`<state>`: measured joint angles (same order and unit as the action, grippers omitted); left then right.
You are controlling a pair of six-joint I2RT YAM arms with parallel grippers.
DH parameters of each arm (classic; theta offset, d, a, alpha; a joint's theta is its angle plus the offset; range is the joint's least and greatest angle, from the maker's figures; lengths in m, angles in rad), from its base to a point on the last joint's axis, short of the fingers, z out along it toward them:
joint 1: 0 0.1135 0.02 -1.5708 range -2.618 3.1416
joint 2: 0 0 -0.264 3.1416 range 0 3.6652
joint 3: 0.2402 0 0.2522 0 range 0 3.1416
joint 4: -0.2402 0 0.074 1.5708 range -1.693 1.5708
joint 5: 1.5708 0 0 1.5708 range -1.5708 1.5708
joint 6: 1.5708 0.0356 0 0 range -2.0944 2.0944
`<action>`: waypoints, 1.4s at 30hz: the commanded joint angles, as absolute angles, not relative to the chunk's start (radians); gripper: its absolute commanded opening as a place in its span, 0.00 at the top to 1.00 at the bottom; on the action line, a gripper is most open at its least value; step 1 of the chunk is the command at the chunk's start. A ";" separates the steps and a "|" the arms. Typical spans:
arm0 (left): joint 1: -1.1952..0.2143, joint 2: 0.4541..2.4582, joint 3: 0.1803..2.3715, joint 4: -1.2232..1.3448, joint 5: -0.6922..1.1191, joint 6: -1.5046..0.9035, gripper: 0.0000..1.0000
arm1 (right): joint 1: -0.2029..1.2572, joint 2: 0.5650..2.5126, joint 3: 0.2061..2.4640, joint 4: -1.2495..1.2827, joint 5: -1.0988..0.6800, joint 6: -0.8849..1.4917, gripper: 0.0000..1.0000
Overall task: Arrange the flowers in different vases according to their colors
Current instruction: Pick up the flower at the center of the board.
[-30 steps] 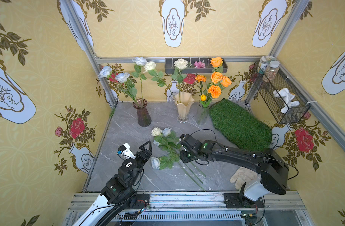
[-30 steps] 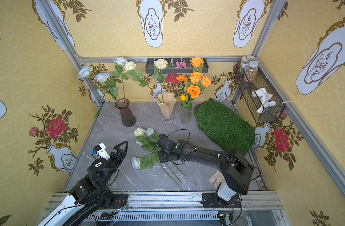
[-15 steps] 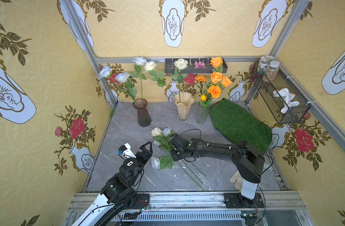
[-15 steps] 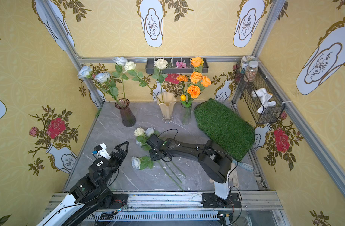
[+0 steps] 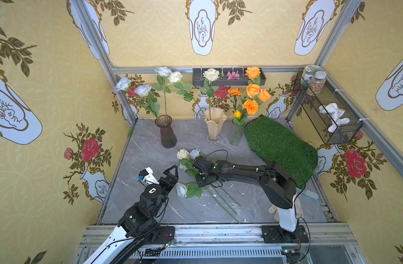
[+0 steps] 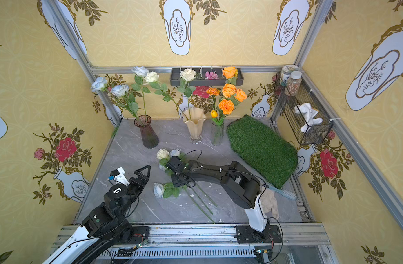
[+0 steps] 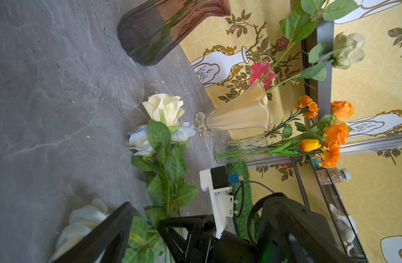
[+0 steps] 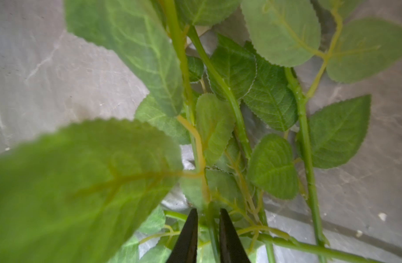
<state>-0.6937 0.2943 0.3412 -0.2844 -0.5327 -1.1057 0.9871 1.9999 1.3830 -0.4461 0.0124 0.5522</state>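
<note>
Pinching one green stem [image 8: 212, 227] amid tangled leaves [image 8: 270, 91], the right gripper [image 8: 208, 211] risked dragging neighbouring flowers [image 5: 182, 154] along; the left gripper [image 5: 168, 174] hung spread at seven o'clock.

Ahead and to the right of the right gripper [image 8: 208, 213], we see a green turf mat [image 5: 280, 148] on the grey marble tabletop [image 5: 148, 157]. Farther right, a black wire basket [image 5: 342, 137] on the wall holds two jars [image 5: 315, 83] and a white cloth-like bundle [image 5: 334, 116]. Far ahead hangs a dark tray [image 5: 197, 81] with a pink blossom [image 5: 233, 75]. A pale-blue brush [image 5: 312, 195] lies at the mat's near edge.
</note>
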 commanded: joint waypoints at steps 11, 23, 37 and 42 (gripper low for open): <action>-0.691 0.281 0.327 -0.253 -0.550 -1.088 0.00 | 1.014 1.966 1.432 -0.525 0.084 0.441 0.99; -0.691 0.287 0.331 -0.253 -0.549 -1.089 0.00 | 0.992 1.745 1.429 -0.473 0.107 0.421 1.00; -0.692 0.308 0.332 -0.235 -0.554 -1.079 0.00 | 0.805 1.549 1.362 0.300 0.079 0.237 1.00; -0.692 0.336 0.336 -0.211 -0.557 -1.063 0.00 | 0.762 1.630 1.464 0.523 0.124 0.083 1.00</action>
